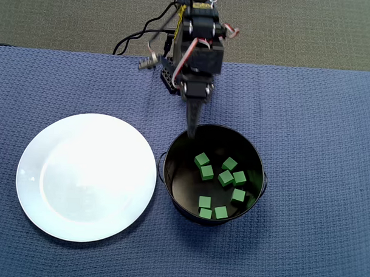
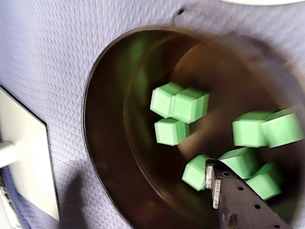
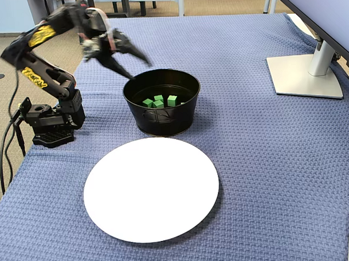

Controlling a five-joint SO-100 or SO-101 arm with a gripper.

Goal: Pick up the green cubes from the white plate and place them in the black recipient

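No cubes remain on the white plate (image 1: 86, 176); the green cubes (image 1: 222, 178) lie in the black pot (image 1: 171, 174). The claw (image 1: 191, 131) hangs at the pot's arm-side rim, holding nothing; its jaws are partly open; whether they are moving I cannot tell. The plate lies beside the pot, well clear of the claw.
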